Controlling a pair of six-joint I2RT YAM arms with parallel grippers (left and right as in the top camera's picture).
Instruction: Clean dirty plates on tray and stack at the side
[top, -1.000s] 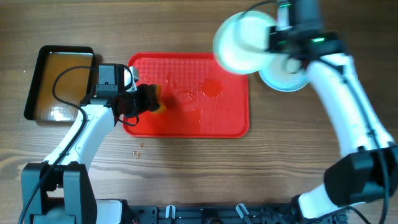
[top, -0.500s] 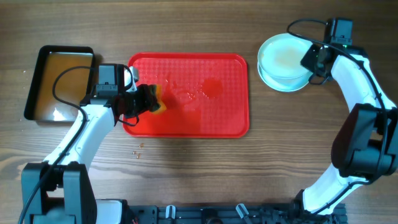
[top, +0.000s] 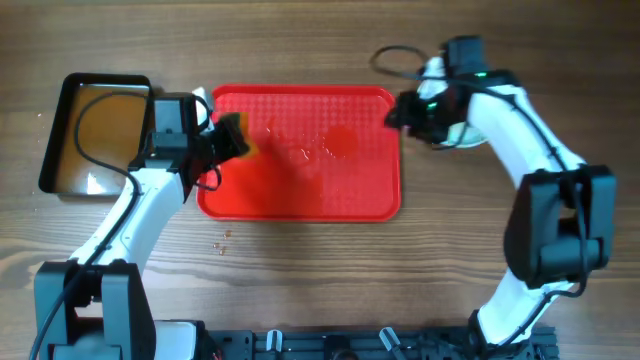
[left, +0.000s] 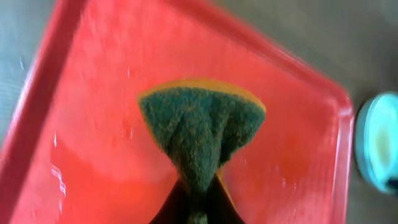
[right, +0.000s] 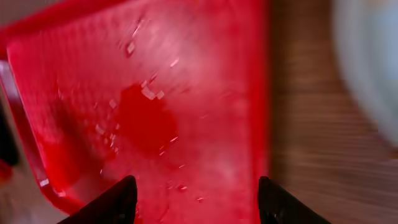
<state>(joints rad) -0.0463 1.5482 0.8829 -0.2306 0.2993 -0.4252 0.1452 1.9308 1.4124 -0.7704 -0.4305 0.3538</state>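
Observation:
The red tray (top: 300, 190) lies mid-table with no plate on it, only water and an orange-red smear (top: 342, 142). My left gripper (top: 225, 142) is shut on a green-and-yellow sponge (left: 199, 134) over the tray's (left: 93, 124) far left corner. Over the right rim of the tray (right: 205, 93), my right gripper (right: 196, 186) is open with nothing between its fingers. The plates (left: 376, 143) sit on the wood right of the tray, blurred in the right wrist view (right: 373, 62). My right arm mostly covers them from overhead.
A black pan (top: 60, 130) of brownish water stands left of the tray. A few crumbs (top: 222, 240) lie on the wood in front of the tray's left corner. A black cable loops above the tray's right corner.
My right gripper set a plate on the stack right of the tray, opened and swung left to the tray's right rim. My left gripper shifted the sponge slightly toward the tray's far corner.

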